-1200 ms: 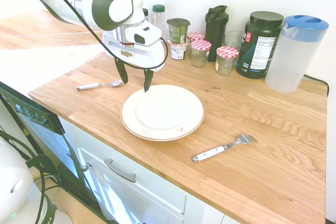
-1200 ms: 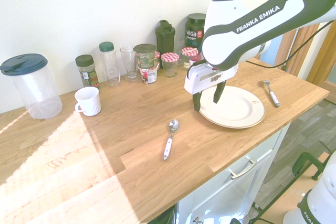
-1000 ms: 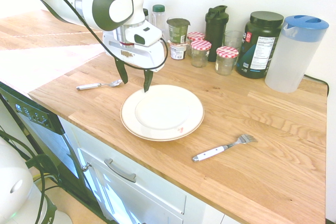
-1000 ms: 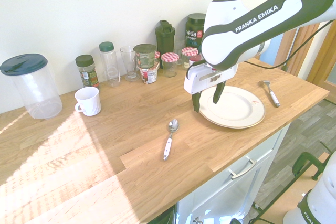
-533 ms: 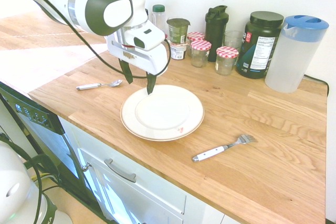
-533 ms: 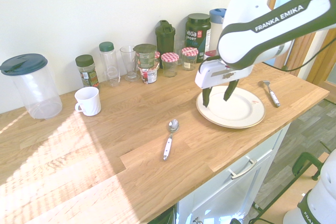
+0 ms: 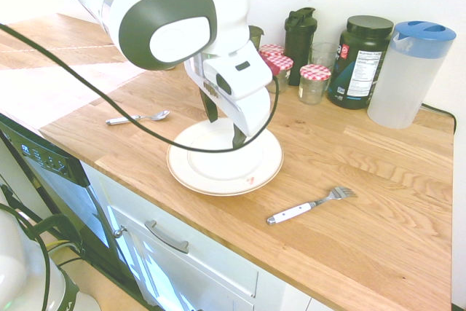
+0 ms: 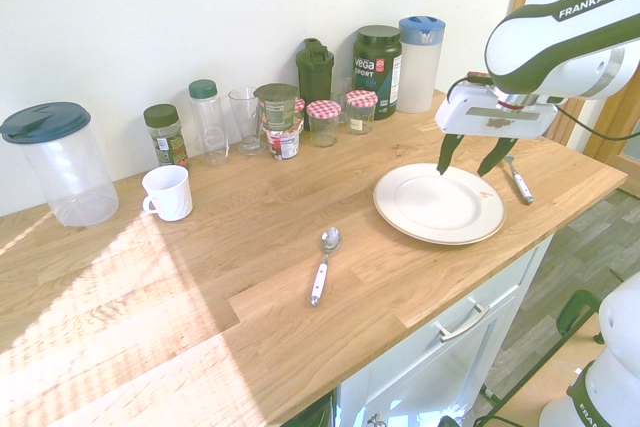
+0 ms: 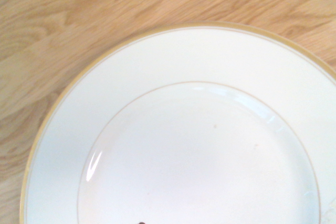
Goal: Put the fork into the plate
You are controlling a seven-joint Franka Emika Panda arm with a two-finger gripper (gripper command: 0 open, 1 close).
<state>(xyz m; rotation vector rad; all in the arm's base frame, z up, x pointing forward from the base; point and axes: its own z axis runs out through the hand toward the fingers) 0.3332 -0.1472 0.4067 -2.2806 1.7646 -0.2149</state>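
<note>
I work at a wooden counter [image 8: 250, 277] against a plain cream wall [image 8: 200, 7]. Sunlight falls across its left end. White drawers [image 7: 182, 260] sit below, a wood-framed door [image 8: 590, 107] beside me.

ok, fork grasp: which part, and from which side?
Take the fork by its white handle, near the middle. It lies flat on the counter, clear of the plate, so come straight down with the open end effector, fingers set across the handle. The handle is thicker and straighter than the tines, so it likely gives a surer hold.
</note>
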